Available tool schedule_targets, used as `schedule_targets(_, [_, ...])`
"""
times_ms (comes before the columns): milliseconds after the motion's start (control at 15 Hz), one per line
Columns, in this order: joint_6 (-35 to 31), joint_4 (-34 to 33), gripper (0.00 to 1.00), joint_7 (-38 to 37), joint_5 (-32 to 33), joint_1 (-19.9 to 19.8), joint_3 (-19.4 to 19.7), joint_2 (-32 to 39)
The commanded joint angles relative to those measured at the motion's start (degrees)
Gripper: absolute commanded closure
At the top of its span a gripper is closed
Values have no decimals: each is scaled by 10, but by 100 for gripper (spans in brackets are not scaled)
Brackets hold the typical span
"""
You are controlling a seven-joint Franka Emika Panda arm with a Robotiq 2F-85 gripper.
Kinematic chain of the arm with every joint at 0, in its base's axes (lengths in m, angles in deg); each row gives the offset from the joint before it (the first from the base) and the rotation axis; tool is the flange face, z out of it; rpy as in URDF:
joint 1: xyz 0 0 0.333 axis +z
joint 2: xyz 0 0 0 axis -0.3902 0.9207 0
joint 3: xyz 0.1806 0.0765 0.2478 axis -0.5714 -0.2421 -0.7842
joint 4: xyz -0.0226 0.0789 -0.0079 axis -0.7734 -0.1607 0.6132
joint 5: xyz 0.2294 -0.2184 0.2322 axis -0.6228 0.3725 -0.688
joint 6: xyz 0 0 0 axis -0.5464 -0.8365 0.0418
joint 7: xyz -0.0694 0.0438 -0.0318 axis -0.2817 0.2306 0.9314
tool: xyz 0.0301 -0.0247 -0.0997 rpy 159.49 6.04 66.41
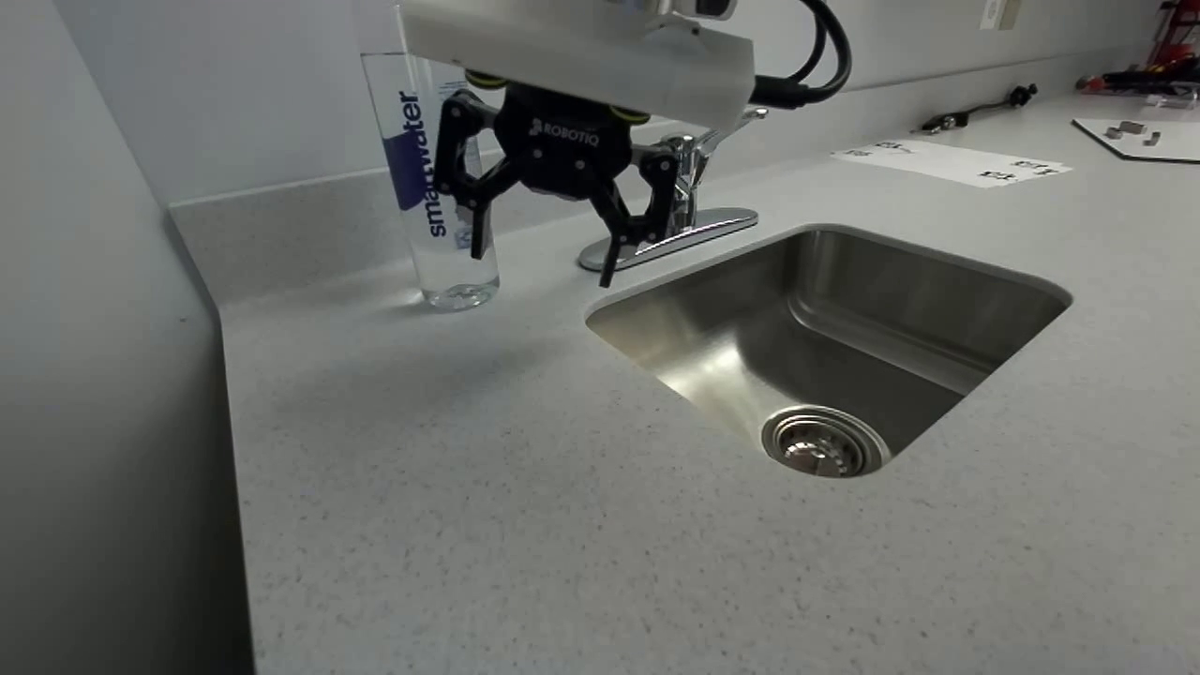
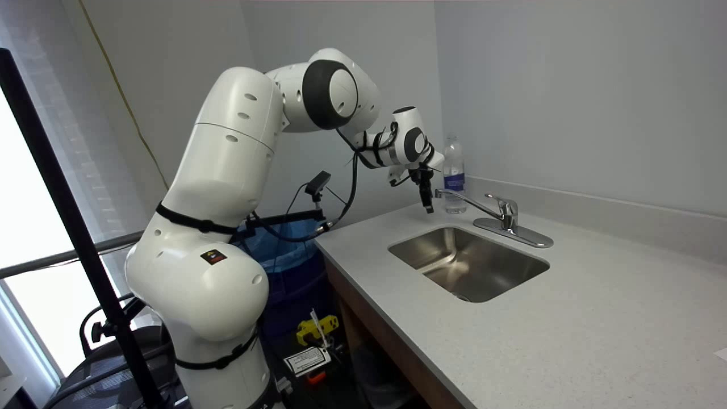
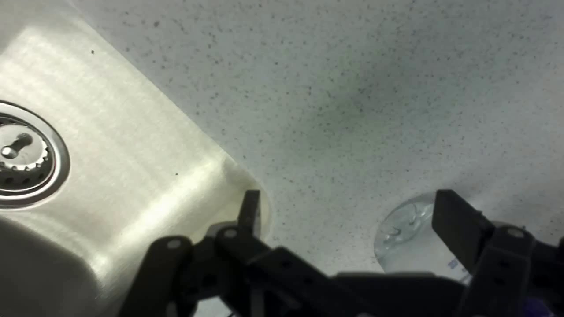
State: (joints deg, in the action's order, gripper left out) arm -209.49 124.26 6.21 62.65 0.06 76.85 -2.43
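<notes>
In an exterior view: 1 bottle (image 1: 412,173), upper left of frame, standing on the counter (image 1: 450,525), top up. Long axis near vertical, reads as leaning a touch left in frame. Clear body, dark blue patch, "smartwater" lettering running bottom to top. 1 gripper (image 1: 542,271) in front of it, 2 fingers (image 1: 480,230) angled down, spread wide, nothing between them. 1 sink (image 1: 900,281) right of center, 1 drain (image 1: 825,442) in its floor.

In an exterior view: 1 arm (image 2: 213,170), left to center. Bottle right of center, vertical, blue band just below mid-height. Gripper just left of it, gap visible between them in frame. 1 faucet (image 2: 508,216) right of the bottle, spout overlapping it.

Wrist view: bottle base at lower right, see-through, partly behind a finger, so hard to call contact from here. Fingers along the bottom, far apart. Sink fills the left side, drain cut off at left edge.
</notes>
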Motion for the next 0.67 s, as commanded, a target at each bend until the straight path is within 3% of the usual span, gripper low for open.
schedule_targets(0, [79,-28,0,-6,-2,13,20,-2])
schedule_targets(133, [121,-32,0,1,1,9,21,-11])
schedule_targets(600, [167,-90,0,-1,-7,-3,20,0])
